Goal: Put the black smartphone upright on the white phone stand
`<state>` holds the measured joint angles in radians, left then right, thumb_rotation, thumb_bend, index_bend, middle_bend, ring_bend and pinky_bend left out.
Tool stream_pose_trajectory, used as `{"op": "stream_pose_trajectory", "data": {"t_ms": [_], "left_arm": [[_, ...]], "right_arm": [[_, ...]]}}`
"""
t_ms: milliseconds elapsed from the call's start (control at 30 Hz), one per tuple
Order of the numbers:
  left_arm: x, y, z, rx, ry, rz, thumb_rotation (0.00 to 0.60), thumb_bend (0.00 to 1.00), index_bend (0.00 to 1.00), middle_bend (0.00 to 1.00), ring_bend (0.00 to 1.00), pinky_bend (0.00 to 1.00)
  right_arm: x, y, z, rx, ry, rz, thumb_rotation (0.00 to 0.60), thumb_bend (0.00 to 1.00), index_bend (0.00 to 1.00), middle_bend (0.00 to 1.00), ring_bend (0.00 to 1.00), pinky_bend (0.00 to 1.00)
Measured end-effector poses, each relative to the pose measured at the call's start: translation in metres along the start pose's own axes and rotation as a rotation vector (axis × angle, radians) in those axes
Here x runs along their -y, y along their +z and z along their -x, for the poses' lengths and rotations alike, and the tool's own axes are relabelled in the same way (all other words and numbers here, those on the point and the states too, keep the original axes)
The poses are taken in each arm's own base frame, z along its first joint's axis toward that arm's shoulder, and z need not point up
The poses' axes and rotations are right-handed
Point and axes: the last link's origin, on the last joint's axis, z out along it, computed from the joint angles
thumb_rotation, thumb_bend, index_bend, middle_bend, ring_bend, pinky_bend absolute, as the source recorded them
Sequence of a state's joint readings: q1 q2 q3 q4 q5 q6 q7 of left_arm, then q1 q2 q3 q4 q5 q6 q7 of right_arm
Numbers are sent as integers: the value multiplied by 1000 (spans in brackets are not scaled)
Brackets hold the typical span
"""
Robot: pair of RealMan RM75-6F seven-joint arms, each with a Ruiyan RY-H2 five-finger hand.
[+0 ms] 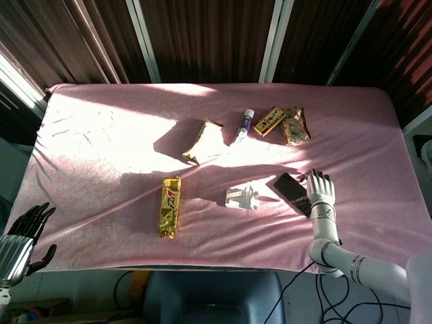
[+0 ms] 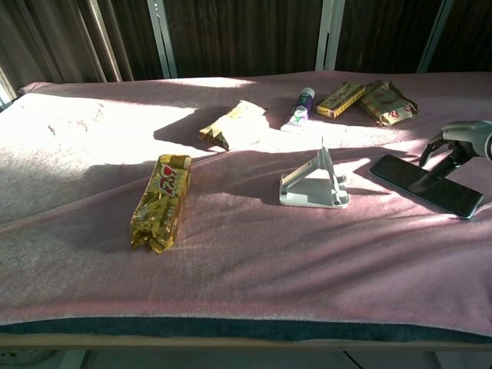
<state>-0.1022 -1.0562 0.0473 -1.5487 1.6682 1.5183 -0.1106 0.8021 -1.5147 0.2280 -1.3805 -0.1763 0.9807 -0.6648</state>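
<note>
The phone [image 1: 292, 191] lies flat near the desk's right edge, long axis slanting toward the stand [image 1: 241, 198] (just leftward); the right robot hand [image 1: 320, 189], fingers spread and empty, touches it.

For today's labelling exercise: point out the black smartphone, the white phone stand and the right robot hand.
black smartphone [image 2: 425, 183], chest view, middle of screen.
white phone stand [image 2: 314, 184], chest view, sloped back plate.
right robot hand [image 1: 320, 188], head view, back of hand.

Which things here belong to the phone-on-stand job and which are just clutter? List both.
Job: black smartphone, lying flat; white phone stand; right hand at the phone.

Lying about: gold snack bar, crumpled yellow wrapper, small tube, yellow box, brown packet; left hand idle off the table.
</note>
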Motion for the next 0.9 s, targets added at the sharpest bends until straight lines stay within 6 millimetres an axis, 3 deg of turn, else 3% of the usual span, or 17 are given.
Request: {"op": "stream_pose_trajectory", "data": {"t_ms": [667, 900], "left_arm": [[-5, 3, 0, -2, -6, 20, 600, 391, 0, 12, 10, 139], [-5, 2, -1, -12, -10, 25, 600, 390, 0, 14, 9, 139]], "right_arm": [[6, 3, 8, 2, -39, 6, 600, 231, 444, 181, 0, 0], [12, 1, 11, -5, -50, 0, 600, 232, 534, 204, 3, 0]]}}
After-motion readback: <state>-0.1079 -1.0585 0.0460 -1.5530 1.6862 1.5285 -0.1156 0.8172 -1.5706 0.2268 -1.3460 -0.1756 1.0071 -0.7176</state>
